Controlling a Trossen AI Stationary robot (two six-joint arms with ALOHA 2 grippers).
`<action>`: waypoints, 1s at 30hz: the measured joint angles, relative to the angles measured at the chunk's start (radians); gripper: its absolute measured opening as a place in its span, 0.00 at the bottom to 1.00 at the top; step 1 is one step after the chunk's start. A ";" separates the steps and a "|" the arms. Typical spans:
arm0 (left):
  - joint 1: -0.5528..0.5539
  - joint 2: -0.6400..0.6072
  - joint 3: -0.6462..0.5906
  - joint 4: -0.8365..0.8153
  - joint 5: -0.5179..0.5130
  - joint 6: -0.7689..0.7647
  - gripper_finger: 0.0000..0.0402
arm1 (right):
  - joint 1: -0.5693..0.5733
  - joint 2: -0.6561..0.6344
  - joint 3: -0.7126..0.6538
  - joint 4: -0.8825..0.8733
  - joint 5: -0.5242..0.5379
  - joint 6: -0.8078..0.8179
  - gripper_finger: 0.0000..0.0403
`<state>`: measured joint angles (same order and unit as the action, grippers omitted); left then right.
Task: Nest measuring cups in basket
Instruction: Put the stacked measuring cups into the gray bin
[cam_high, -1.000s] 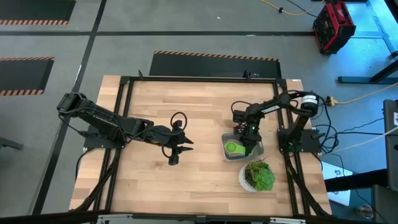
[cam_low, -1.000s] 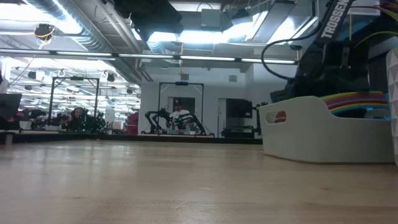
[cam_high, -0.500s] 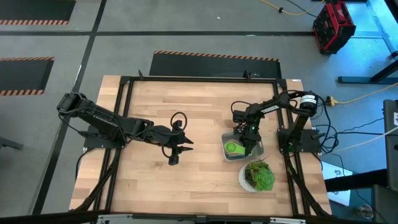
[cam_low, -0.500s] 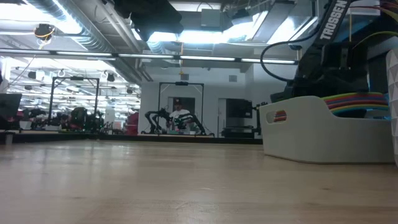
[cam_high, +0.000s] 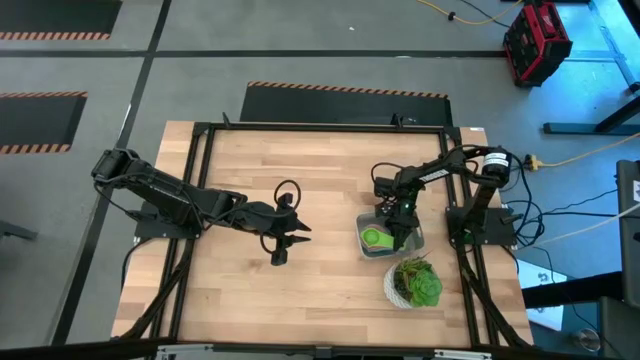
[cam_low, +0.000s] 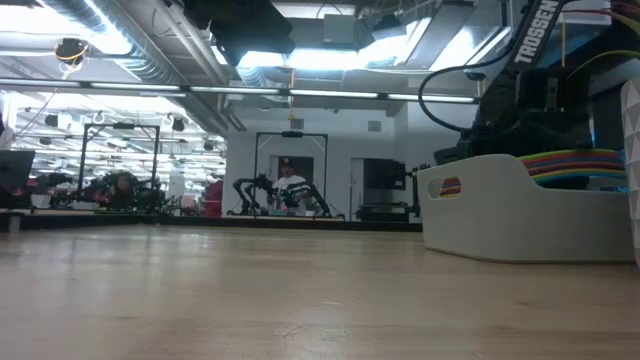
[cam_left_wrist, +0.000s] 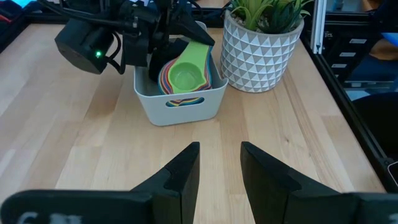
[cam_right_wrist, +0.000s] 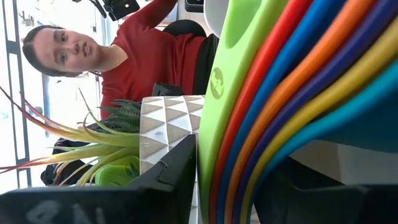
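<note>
The right gripper (cam_high: 400, 238) is down in the basket (cam_left_wrist: 177, 106), clenched on the handles of the nested measuring cups (cam_left_wrist: 185, 76), green one on top. The basket sits near the table's (cam_high: 250, 180) right edge, just beside a white potted plant (cam_high: 414, 282). The left gripper (cam_high: 283, 247) hangs released over the table's middle.

The right gripper (cam_high: 399, 238) reaches down into the basket (cam_high: 364, 246), fingers clamped on the stacked measuring cups (cam_left_wrist: 184, 76), while the left gripper (cam_high: 281, 252) hangs well away from the basket, fingers parted.
</note>
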<state>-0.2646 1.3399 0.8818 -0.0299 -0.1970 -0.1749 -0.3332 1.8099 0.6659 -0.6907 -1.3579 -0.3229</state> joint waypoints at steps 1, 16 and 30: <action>0.000 0.000 0.000 0.000 0.000 0.000 0.27 | 0.000 0.000 0.000 0.000 0.000 0.000 0.32; 0.000 0.000 0.000 0.000 0.000 -0.006 0.27 | 0.028 0.000 0.000 -0.001 0.034 0.002 0.32; 0.000 0.000 0.000 0.000 0.000 -0.006 0.27 | 0.029 0.000 -0.001 -0.001 0.032 0.003 0.32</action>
<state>-0.2646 1.3399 0.8818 -0.0299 -0.1967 -0.1810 -0.3042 1.8103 0.6647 -0.6914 -1.3258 -0.3199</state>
